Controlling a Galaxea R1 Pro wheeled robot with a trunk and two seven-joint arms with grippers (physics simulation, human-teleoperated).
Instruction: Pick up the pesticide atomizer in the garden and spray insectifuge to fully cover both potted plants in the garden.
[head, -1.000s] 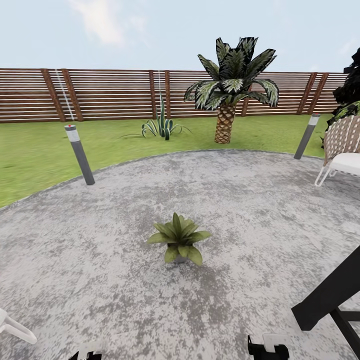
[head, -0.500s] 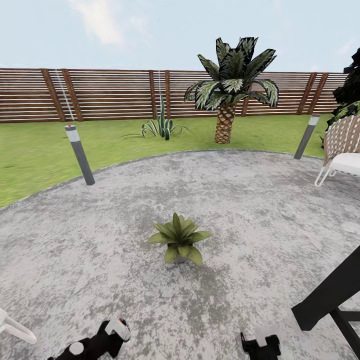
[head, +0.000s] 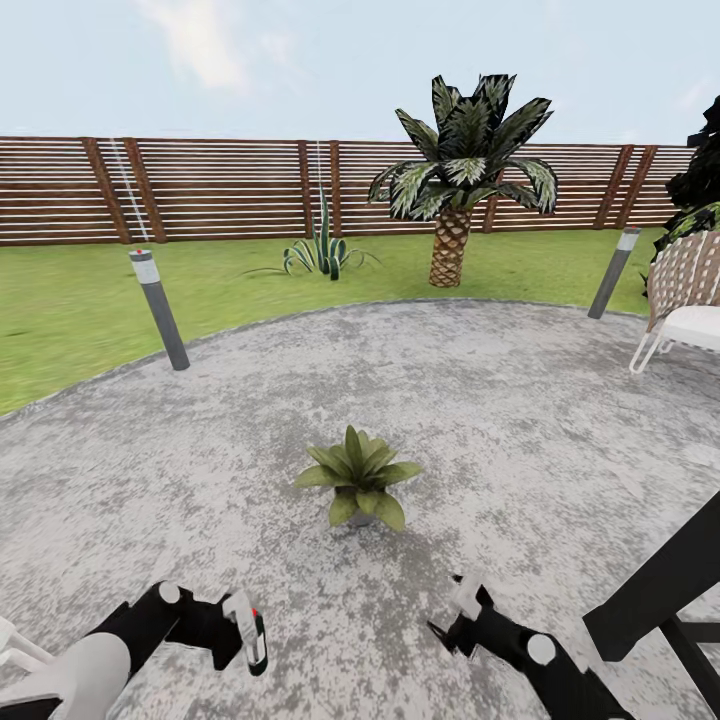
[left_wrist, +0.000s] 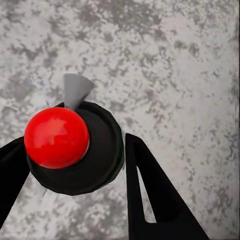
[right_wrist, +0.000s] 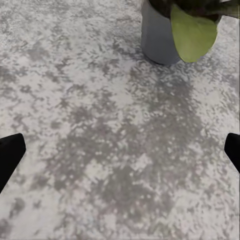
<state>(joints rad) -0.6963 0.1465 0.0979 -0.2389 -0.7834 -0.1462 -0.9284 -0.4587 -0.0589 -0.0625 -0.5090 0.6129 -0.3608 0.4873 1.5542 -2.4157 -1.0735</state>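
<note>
One potted plant, a low green rosette in a small grey pot, stands mid-patio ahead of me. My left gripper is low at the left, short of the plant, shut on the pesticide atomizer. In the left wrist view the atomizer shows a red ball top, a black cap and a grey nozzle between the black fingers of the left gripper. My right gripper is open, low at the right. The right wrist view shows the right gripper spread wide, with the plant's pot just beyond.
The round gravelly patio is bordered by lawn and a slatted fence. Two bollard lamps, an agave and a palm stand behind. A white chair is at the right, a black frame beside my right arm.
Both arms have risen into the head view. The left gripper has come up and forward with the atomizer; the right gripper has reached forward toward the plant. The camera has stayed still.
</note>
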